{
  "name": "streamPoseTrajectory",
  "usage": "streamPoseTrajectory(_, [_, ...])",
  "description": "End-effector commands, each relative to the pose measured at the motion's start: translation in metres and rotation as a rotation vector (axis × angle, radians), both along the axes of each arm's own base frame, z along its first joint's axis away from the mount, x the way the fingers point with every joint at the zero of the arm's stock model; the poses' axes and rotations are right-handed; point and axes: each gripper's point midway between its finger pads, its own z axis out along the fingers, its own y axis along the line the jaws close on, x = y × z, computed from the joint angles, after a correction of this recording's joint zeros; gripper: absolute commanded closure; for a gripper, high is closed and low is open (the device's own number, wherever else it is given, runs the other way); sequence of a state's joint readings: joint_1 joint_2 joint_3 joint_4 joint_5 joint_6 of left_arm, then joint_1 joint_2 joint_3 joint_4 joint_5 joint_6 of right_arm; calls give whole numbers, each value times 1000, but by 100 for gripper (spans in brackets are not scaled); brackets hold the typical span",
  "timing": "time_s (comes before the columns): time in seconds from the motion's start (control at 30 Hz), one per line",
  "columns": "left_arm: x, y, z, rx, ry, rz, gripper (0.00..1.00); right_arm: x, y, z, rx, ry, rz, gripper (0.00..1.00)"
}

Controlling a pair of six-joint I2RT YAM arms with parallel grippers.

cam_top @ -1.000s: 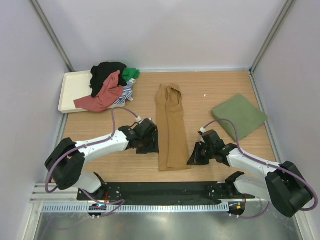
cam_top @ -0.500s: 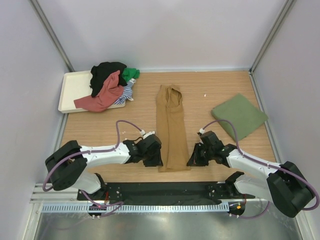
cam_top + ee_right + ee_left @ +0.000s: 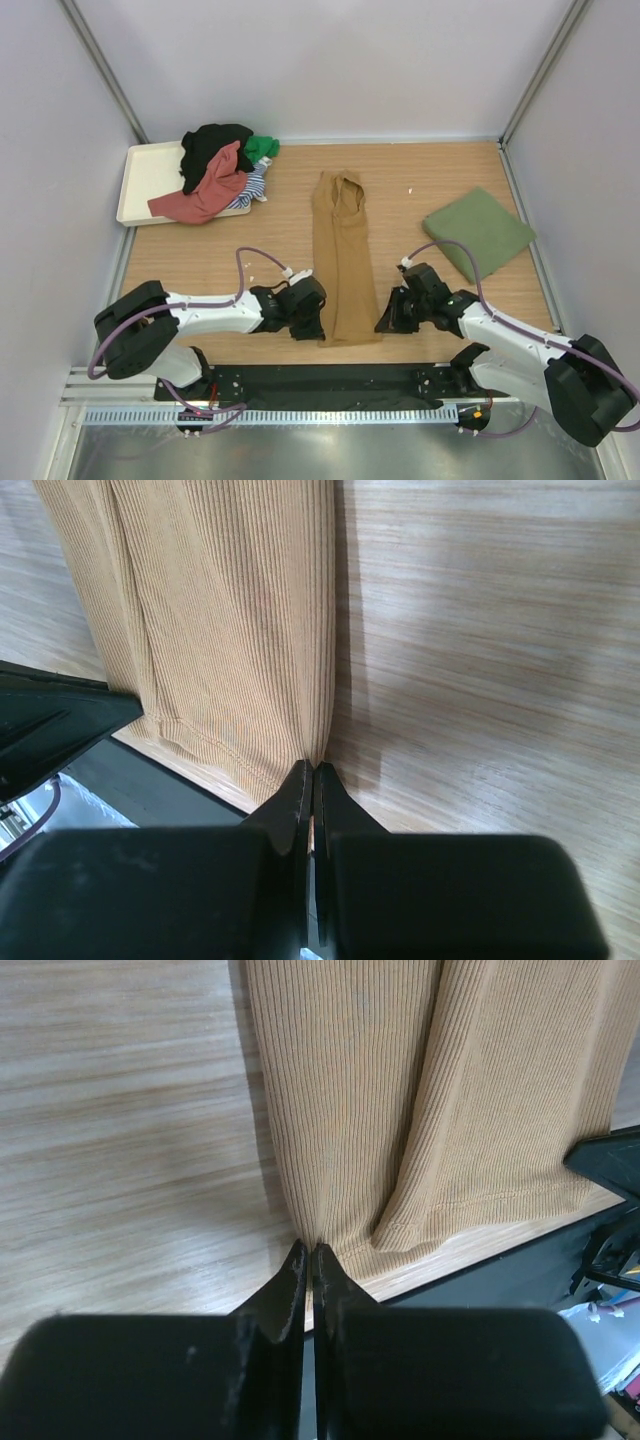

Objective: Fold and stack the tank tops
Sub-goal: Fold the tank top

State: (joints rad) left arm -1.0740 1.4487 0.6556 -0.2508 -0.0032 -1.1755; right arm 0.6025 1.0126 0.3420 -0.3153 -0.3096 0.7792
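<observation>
- The mustard-brown top [image 3: 341, 258] lies mid-counter [image 3: 200, 262] as a long, narrow ribbed strip, folded lengthwise, with its hem toward the arms.
- The left end effector [image 3: 308, 1252] is pinched closed on the strip's left edge, beside the hem.
- The right end effector [image 3: 308, 770] is pinched closed on the right edge, also near the hem.
- A folded green top [image 3: 478, 232] lies far right.
- The other tops [image 3: 215, 172] are heaped on the tray [image 3: 140, 180].

One mustard tank top [image 3: 342, 255], one folded green top [image 3: 478, 232], one tray [image 3: 150, 175], and perhaps four heaped tops [image 3: 215, 170].
</observation>
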Motion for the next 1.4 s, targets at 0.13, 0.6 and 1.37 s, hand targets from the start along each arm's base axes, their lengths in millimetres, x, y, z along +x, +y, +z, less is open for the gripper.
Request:
streamPoseTrajectory(0.13, [4,-5,39,-58,-62,-8,100,9,5,29,22,-54,-3,99])
streamPoseTrajectory(0.6, [54,8,110,-11,-218,47,100,68,11,95,-53,-244,-55,99])
streamPoseTrajectory(1.37, [209,14,106,33,-207,114,100,219,28,99,-276,-304,-112,99])
